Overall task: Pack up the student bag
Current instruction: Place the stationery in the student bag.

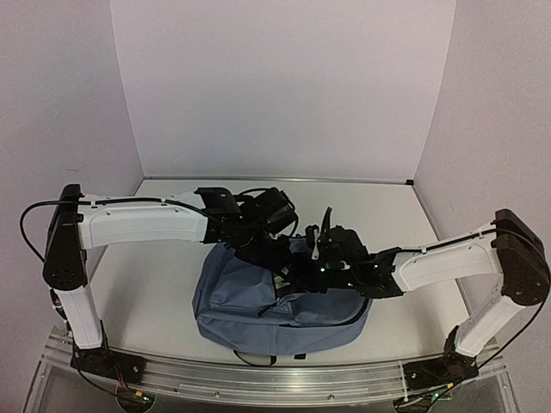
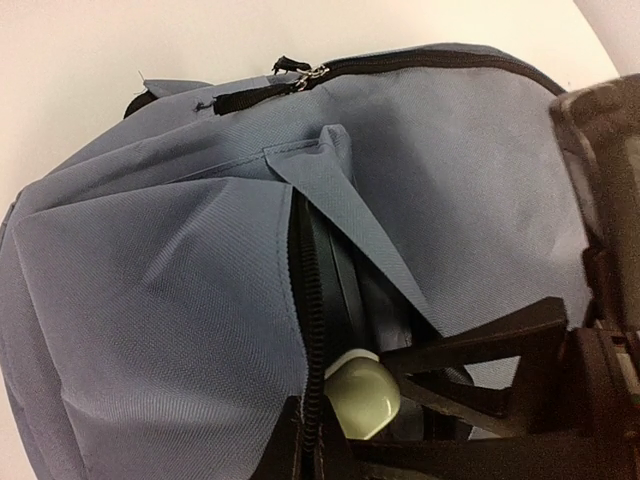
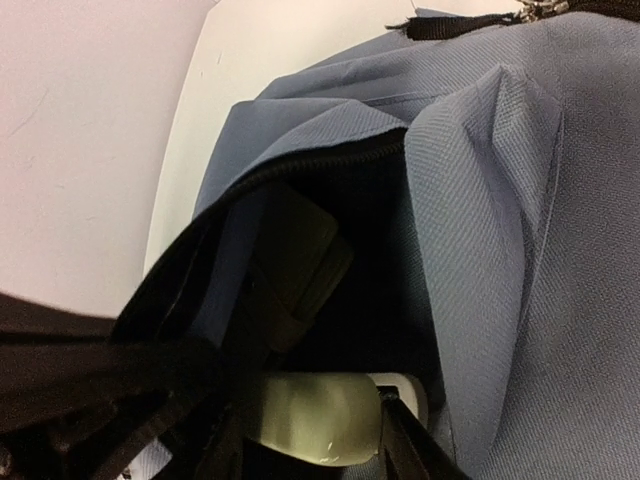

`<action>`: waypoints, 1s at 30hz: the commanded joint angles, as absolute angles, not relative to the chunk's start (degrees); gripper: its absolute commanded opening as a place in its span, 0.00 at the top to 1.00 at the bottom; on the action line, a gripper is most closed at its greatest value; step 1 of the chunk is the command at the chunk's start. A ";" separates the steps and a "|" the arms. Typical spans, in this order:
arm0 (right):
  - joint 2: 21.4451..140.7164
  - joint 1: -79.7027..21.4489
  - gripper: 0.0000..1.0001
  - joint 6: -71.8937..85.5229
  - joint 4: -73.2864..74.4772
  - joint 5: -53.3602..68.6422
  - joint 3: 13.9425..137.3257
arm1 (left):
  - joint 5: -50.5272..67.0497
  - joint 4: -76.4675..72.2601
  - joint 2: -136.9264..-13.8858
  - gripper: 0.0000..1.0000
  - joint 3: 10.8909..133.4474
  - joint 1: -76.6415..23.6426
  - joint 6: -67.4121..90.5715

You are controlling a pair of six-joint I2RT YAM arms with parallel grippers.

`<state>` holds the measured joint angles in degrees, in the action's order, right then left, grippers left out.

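R gripper [image 3: 320,432] | prob. just inside student bag [image 3: 520,230] mouth (zip open)

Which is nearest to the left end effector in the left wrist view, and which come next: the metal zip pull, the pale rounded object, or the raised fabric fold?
1. The pale rounded object: lowest, just inside the student bag opening.
2. The raised fabric fold: middle, above the opening.
3. The metal zip pull: top, on the closed zip.
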<state>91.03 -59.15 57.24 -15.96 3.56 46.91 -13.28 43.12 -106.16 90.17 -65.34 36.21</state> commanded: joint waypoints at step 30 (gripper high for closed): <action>93.59 -62.87 0.74 59.87 -9.97 -3.43 49.50 | -13.95 39.14 -102.14 1.00 89.05 -63.99 35.78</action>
<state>90.81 -62.67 61.65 -9.94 -0.66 45.84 -13.11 41.65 -105.02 88.71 -64.80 36.17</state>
